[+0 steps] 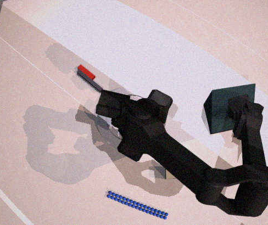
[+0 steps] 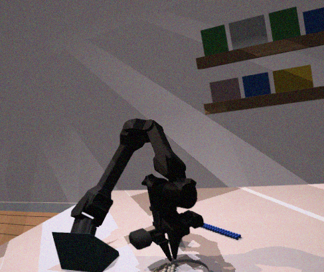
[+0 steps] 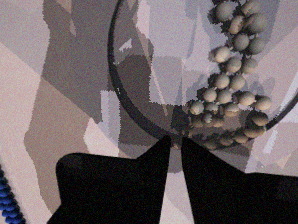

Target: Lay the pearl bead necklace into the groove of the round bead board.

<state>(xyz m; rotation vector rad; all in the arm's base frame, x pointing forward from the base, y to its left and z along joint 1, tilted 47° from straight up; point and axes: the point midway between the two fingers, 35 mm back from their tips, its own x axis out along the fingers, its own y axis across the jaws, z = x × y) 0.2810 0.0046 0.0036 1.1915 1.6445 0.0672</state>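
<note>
Pearl bead necklace (image 3: 231,85) heaped inside round bead board (image 3: 116,90), jaws clenched on it.

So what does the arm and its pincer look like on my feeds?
A matte black, blocky arm with one small white mark, on a dark teal base. The pincer has two black tapered fingers. No cables visible.

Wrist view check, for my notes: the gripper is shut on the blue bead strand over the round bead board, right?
Not quite: the gripper is shut on the pearl bead necklace over the round bead board, as the wrist view shows. The blue bead strand lies apart.
</note>
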